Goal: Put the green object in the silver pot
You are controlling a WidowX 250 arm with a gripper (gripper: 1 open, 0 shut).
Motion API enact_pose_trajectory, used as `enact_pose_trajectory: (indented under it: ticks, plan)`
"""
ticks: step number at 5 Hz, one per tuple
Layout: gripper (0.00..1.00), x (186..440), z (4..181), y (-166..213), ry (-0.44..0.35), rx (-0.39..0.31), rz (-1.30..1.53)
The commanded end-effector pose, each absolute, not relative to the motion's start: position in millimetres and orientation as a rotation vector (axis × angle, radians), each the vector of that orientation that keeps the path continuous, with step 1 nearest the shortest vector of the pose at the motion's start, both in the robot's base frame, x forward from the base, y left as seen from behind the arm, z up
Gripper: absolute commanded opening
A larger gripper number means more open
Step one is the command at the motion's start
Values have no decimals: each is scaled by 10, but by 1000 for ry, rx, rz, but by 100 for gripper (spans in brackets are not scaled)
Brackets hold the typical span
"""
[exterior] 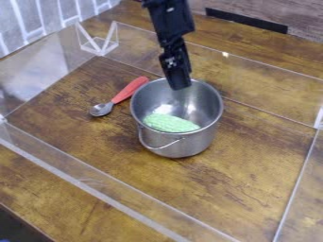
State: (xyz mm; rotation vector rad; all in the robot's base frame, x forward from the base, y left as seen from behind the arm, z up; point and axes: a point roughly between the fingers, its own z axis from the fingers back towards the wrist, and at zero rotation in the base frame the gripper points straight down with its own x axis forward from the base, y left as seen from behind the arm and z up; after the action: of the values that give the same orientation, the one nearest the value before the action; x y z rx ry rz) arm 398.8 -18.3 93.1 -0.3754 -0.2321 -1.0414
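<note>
The green object lies inside the silver pot; above its rim the gripper holds nothing, its spread unclear

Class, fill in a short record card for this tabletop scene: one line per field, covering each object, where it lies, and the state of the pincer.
Green object: lying inside the silver pot, on its bottom
Silver pot: upright on the wooden table
Spoon: red handle, on the table left of the pot
Pincer: above the pot's far rim, pointing down, holding nothing; jaw gap not clear
Task status: looks done
</note>
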Motion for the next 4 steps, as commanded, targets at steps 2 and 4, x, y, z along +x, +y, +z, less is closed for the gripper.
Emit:
enact_pose_trajectory:
  ticks: [2, 4]
  plan:
    - [100, 3951, 1100, -143, -313, -352, -1003]
    - [0, 3965, 899, 17, -311, -372, -963]
